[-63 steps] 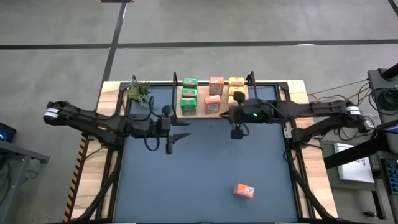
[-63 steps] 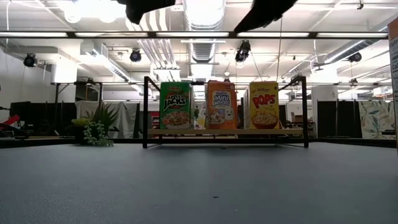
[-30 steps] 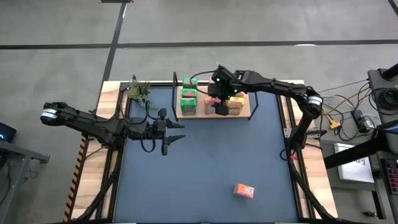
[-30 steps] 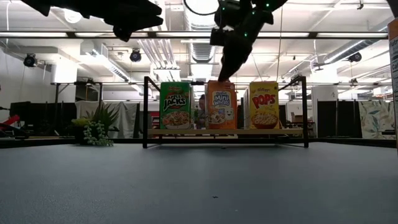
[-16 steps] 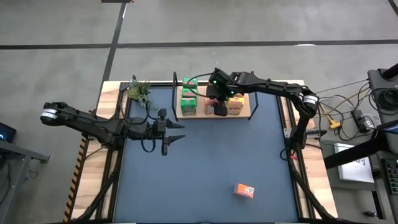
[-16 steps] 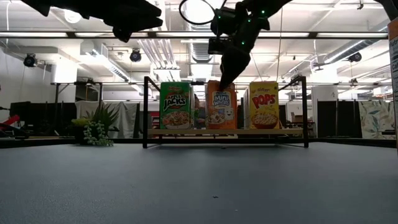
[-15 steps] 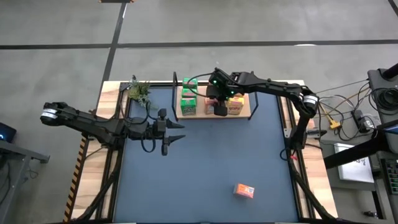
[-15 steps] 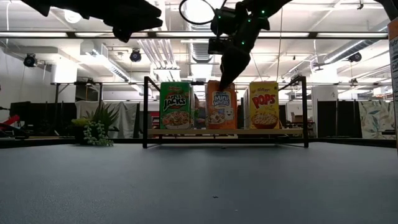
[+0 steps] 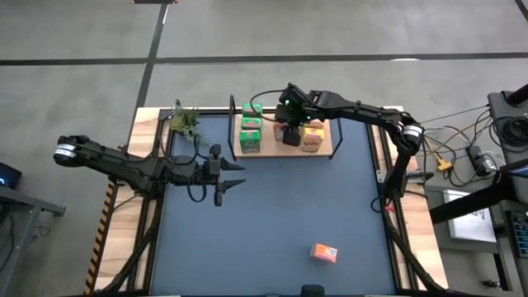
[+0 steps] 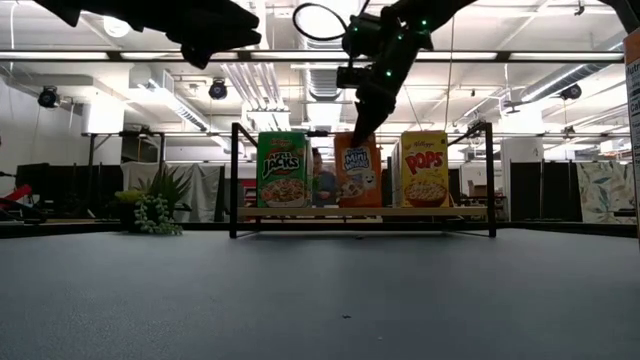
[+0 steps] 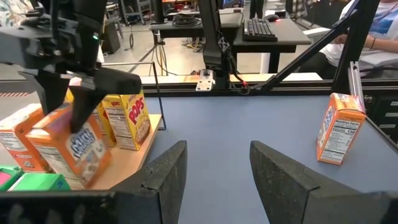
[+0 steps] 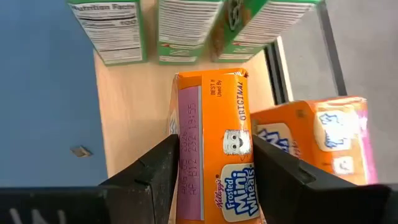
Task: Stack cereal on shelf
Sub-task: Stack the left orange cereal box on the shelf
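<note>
The shelf [image 10: 440, 212] stands at the table's far edge with several cereal boxes upright on its board: green [image 9: 250, 142], orange [image 10: 357, 172] and yellow [image 10: 425, 170] in the front row. My right gripper [image 12: 214, 155] [image 9: 290, 134] is shut on the orange middle box [image 12: 214, 124], which leans slightly. Another orange box [image 9: 323, 253] [image 11: 339, 127] stands alone on the blue mat near the front right. My left gripper [image 11: 214, 171] [image 9: 238, 173] hovers open over the mat's left half, with nothing between its fingers. My right gripper pinches the orange box at its top end [image 12: 186, 155], one finger on the near face and one on the far face. The fingers [image 10: 358, 132] come from above, slanting in from the right. The box leans a little, its bottom at the shelf board.
A green plastic plant [image 9: 183, 120] sits at the far left corner beside the shelf. Black posts [image 10: 234, 180] rise at the shelf's ends. More boxes stand in the rows behind the front one. The blue mat [image 9: 272, 223] is bare between the shelf and the lone box.
My right gripper has come down a little onto the top of the orange middle box and shifted slightly toward the far edge. The box, upright a second ago, now leans slightly on the shelf.
</note>
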Controlling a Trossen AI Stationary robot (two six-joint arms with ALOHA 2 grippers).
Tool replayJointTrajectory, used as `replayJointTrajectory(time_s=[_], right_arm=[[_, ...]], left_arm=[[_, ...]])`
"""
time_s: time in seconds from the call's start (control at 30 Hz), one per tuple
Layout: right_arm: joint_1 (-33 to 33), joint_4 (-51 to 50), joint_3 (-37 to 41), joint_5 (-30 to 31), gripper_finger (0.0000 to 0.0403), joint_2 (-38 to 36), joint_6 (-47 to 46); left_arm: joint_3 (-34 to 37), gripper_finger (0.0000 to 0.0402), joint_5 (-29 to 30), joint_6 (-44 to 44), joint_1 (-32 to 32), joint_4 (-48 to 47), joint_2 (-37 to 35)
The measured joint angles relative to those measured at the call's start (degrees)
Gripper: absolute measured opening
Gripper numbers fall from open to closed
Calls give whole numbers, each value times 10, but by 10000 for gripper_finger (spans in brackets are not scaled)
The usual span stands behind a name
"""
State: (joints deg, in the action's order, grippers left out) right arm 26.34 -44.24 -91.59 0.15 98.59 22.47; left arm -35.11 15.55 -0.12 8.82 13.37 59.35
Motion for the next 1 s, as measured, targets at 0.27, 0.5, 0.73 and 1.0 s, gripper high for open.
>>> replayJointTrajectory(time_s=[0.27,0.5,0.73,1.0], right_arm=[[19,0,0,-9,171,0,13],[18,0,0,-22,178,0,23],[20,0,0,-18,216,0,17],[20,0,0,-16,238,-2,16]], left_arm=[[0,159,0,0,0,-7,0],[0,159,0,0,0,-7,0],[0,159,0,0,0,-7,0],[0,159,0,-2,0,-7,0]])
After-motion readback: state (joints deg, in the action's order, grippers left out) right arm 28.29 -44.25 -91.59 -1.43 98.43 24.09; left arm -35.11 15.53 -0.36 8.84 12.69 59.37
